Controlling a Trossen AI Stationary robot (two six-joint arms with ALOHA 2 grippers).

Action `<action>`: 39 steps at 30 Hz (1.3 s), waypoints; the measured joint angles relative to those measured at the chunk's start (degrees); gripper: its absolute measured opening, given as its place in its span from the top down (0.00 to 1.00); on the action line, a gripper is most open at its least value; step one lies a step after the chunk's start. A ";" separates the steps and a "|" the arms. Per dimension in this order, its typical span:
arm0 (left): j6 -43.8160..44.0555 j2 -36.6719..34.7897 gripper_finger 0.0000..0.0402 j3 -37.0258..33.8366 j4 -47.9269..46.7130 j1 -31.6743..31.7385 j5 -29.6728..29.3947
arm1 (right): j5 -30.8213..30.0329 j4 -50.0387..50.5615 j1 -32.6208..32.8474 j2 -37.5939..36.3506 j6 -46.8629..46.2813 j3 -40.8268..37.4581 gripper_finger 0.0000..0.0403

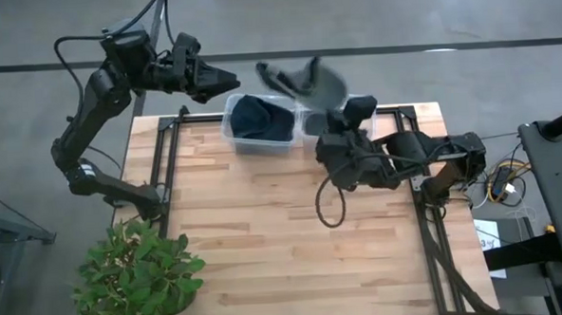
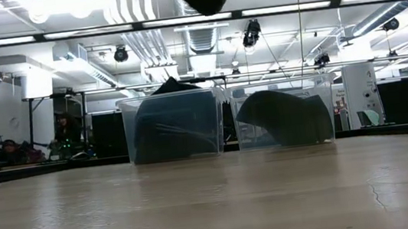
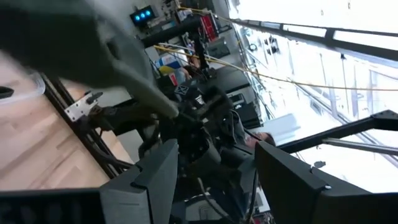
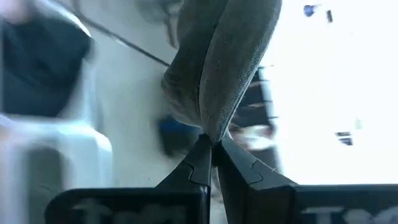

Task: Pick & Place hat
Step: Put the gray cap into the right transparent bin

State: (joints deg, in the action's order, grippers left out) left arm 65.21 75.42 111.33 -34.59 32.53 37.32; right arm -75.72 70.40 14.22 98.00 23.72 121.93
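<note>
Mid-carry: right gripper pinched tight on grey hat, above far bins. Left gripper apart, waiting. Next: handoff or drop, probably.

The counter is seen from straight above in the high view, with both arms taken in. The low view is set at counter level, facing the two clear bins at the far edge; these bins are shared with the high view. Each wrist view is aimed close past its own tool.
</note>
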 joint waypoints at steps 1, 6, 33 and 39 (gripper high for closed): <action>0.02 0.07 0.49 0.00 -0.06 -0.12 -0.14 | -1.69 -0.12 -0.56 0.06 3.67 -0.08 0.98; 1.75 1.59 0.49 -0.04 -0.53 -1.80 -3.28 | -5.69 -0.30 -4.32 0.50 18.27 -0.20 0.98; 13.06 10.38 0.49 -13.33 21.67 -4.96 -15.26 | -1.58 -0.75 -9.92 0.50 27.40 -0.66 0.98; 14.19 10.19 0.49 -13.33 23.47 -4.88 -16.83 | -1.60 -0.96 -8.38 0.52 28.09 -1.06 0.98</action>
State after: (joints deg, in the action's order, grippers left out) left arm 79.40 85.60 98.00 -11.12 27.65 20.49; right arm -77.32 69.44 5.83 98.52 51.81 120.88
